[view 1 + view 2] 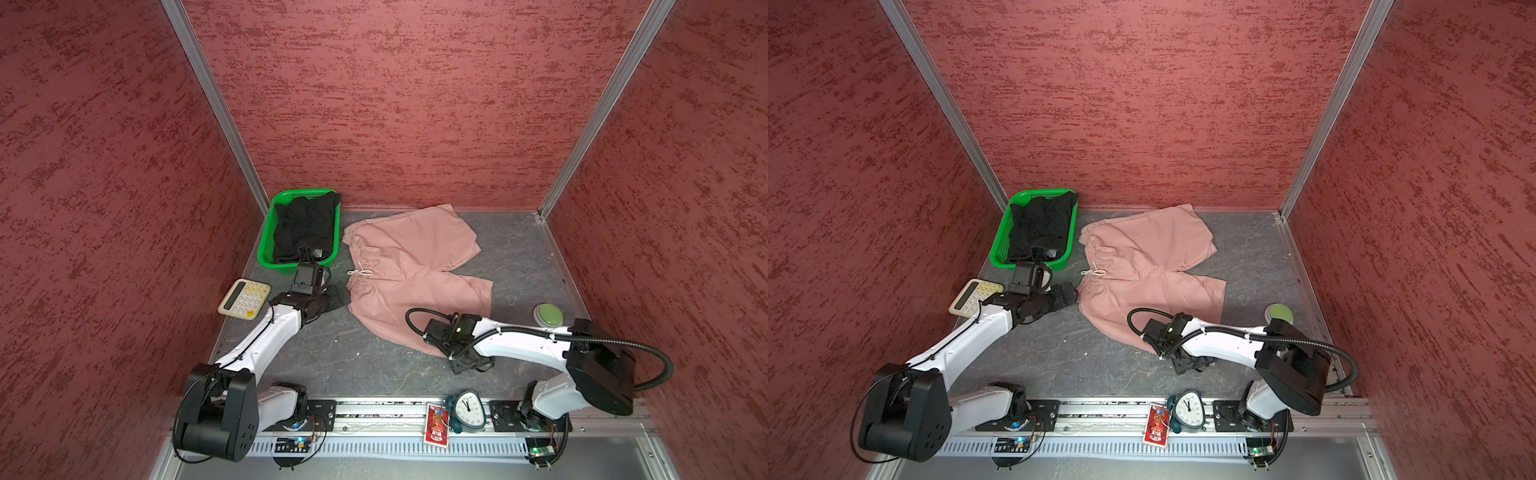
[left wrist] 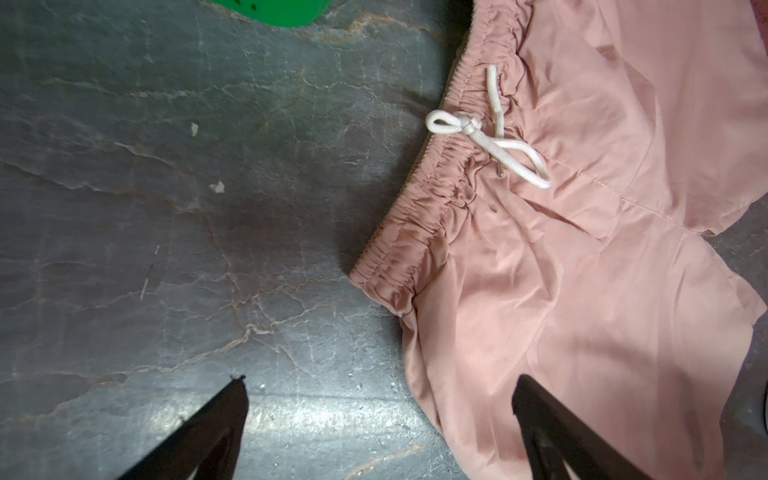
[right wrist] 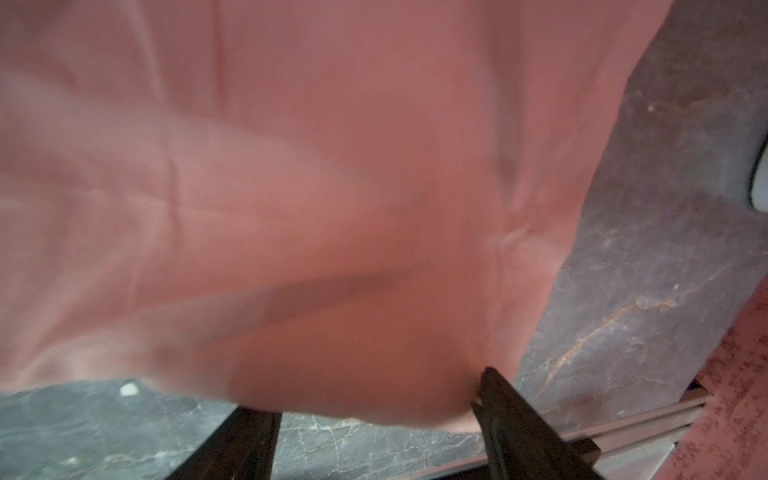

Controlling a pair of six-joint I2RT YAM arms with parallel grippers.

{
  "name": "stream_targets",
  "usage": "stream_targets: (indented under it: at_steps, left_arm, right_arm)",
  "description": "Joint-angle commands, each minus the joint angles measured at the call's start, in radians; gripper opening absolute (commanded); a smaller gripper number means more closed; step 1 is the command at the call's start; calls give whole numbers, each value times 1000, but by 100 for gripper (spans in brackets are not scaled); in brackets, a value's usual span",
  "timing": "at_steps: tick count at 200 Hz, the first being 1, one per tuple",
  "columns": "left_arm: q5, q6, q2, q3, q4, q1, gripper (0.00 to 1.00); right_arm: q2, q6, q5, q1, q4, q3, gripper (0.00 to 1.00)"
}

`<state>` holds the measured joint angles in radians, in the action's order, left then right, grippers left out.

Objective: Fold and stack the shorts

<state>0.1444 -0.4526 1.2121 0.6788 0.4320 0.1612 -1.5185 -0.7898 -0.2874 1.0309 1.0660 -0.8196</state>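
- Pink shorts (image 1: 415,266): spread flat and unfolded on the grey table (image 1: 374,370), in the middle towards the back wall. The waistband (image 2: 419,216) faces the left arm's side and both legs point to the right arm's side. By the look of it, this layout gives each arm one end of the garment for a first fold, which is not yet made.
- Green basket (image 1: 266,245): stands in the back left corner, just beside the waistband, apparently as the store for garments awaiting their turn.
- Black shorts (image 1: 305,228): lie crumpled inside the basket and fill most of it, apart from the pink pair, so no stack exists yet.
- Left gripper (image 2: 382,378): low at the near corner of the waistband, jaws spread wide and holding nothing. In the left wrist view, one finger is over bare table and the other over pink cloth. The cloth edge falls between them, which suggests a stance for pinching that corner.
- Right gripper (image 3: 376,390): at the hem of the nearer leg, jaws parted. The blurred hem lies loosely across the fingertips, with no pinch visible, probably in readiness to grip or just free of the cloth.
- White drawstring (image 2: 490,141): tied in a bow at mid-waistband, one loop hanging over the edge onto the table, a likely snag during folding.
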Motion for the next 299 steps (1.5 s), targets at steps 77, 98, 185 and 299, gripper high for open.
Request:
stream_targets:
  at_steps: [77, 98, 185, 299]
  left_arm:
    - [93, -136, 180, -81, -334, 3, 99]
    - [136, -182, 197, -104, -423, -12, 97]
    - [177, -191, 301, -99, -480, -21, 37]
    - [17, 53, 114, 126, 44, -23, 0]
  right_arm:
    - [29, -162, -76, 6, -59, 53, 9]
    - [61, -180, -79, 6, -81, 68, 8]
    - [196, -234, -114, -7, -135, 119, 4]
    - [391, -124, -203, -123, -2, -24, 0]
